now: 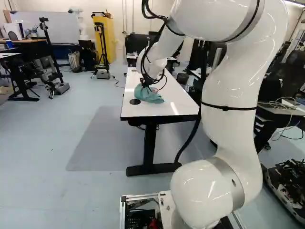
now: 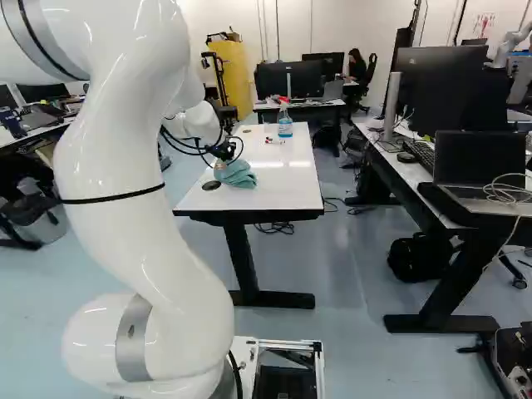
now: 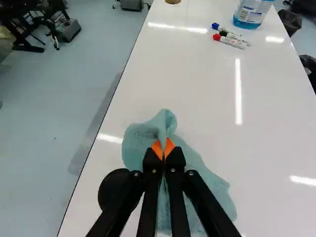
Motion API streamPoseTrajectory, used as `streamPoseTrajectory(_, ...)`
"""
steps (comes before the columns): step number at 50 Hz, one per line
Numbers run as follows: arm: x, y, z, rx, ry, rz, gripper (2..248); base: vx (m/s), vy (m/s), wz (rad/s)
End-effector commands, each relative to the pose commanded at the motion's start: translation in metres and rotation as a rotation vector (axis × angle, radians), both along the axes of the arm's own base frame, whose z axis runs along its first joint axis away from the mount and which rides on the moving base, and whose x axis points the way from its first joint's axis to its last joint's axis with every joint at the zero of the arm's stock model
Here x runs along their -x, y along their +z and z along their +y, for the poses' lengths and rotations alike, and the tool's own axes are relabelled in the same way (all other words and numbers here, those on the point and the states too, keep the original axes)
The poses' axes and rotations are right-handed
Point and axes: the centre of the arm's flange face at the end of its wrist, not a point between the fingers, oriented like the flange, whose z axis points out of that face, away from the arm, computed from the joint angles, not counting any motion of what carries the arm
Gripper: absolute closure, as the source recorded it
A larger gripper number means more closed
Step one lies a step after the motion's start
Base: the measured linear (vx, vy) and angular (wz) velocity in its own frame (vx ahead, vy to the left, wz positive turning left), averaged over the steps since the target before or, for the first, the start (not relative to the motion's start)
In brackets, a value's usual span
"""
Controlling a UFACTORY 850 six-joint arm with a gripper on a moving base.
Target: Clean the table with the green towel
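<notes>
Towel: in the left base view, your towel [image 1: 151, 97] lies bunched on the near part of the table [image 1: 157, 113], under the arm's [image 1: 232, 90] wrist; a wide stroke could drag it over the side.
Disc: beside the towel sits a dark disc [image 1: 135, 101]; if it stands proud, which you can't tell here, cloth could snag on it.
Whiteboard: you can make out no writing on the whiteboard [image 1: 52, 27] behind.
Bottle: in the right base view, the bottle [image 2: 285, 125] stands upright farther along the table; a long push could tip it.
Markers: these [image 2: 275, 141] lie just short of the bottle, and a forward wipe could roll them off.
Papers: those [image 2: 483, 23] on the wall carry marks too small for you to read.
Gripper: in the wrist view, your gripper [image 3: 163, 150] is closed, orange pads [image 3: 156, 149] nearly meeting on a raised fold of the towel. The hold is narrow, so drag could pull the fold free; pressing too low could scrape fingertips on the table.
Label: the bottle's label [image 3: 255, 10] bears print, and so do the markers; you get no wording from me.
</notes>
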Motion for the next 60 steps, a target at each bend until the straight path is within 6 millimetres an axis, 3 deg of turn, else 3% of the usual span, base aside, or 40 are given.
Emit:
streamPoseTrajectory(30,-0.009,-0.037,0.002,0.010,0.000,0.058,226,0.000,0.000,0.000)
streamPoseTrajectory(60,-0.006,-0.040,0.001,0.018,0.000,0.109,226,0.000,0.000,0.000)
